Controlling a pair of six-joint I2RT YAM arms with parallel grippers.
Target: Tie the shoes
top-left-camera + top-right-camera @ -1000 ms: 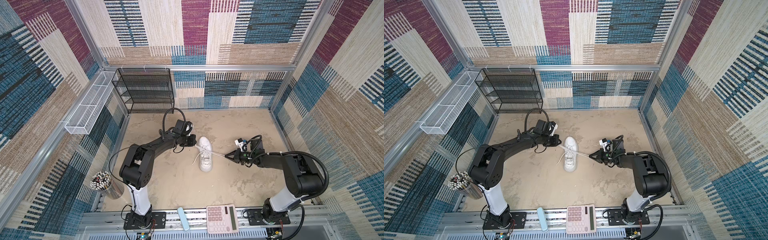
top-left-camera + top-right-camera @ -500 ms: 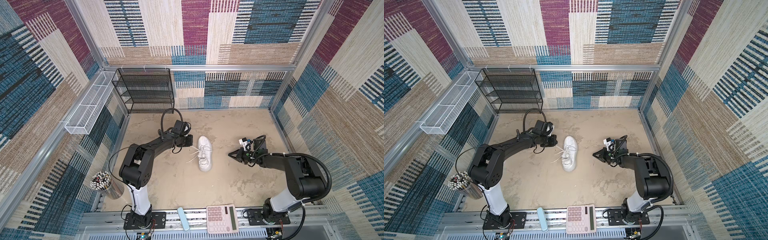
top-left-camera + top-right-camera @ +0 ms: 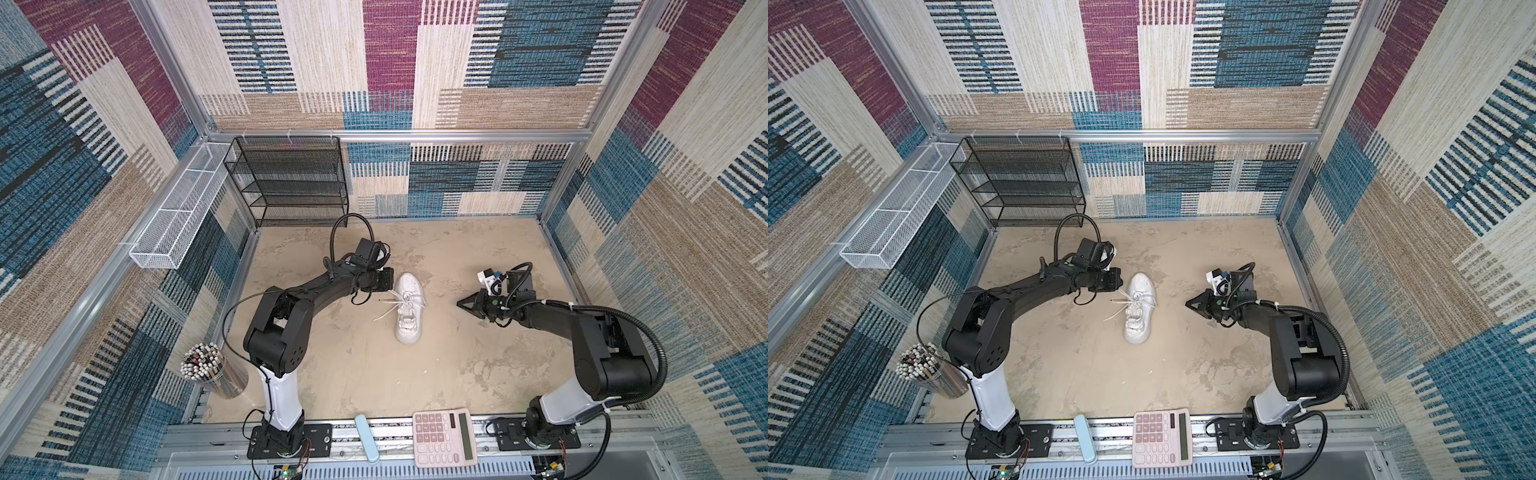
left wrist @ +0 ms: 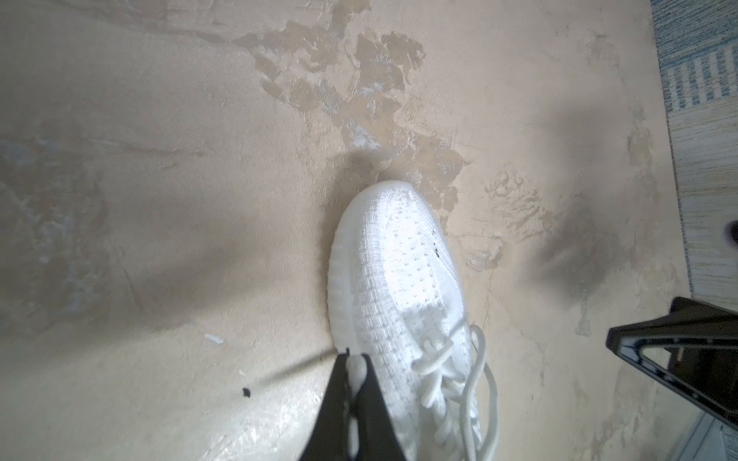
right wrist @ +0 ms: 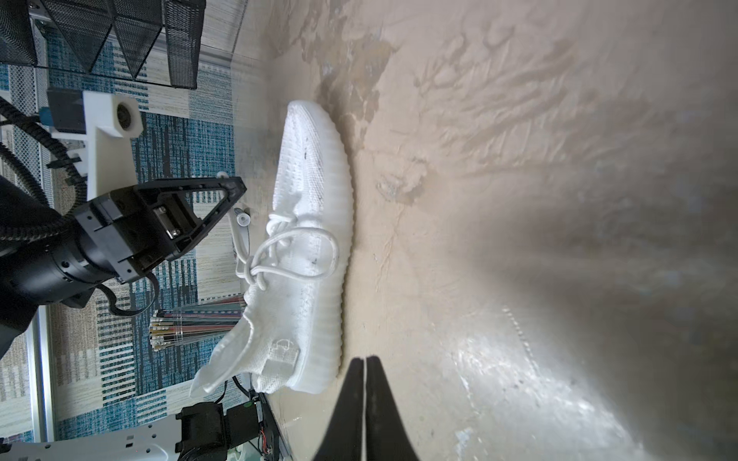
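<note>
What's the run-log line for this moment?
sneaker: upright | laces: one loop showing | left hand: shut, at sneaker's side | right hand: shut, empty, apart from sneaker

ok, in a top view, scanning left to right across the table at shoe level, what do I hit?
Left gripper → white sneaker → right gripper.

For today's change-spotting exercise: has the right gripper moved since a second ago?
Yes, slightly. The right gripper has backed away from the shoe, toward the back right corner post, and its laces no longer reach it.
</note>
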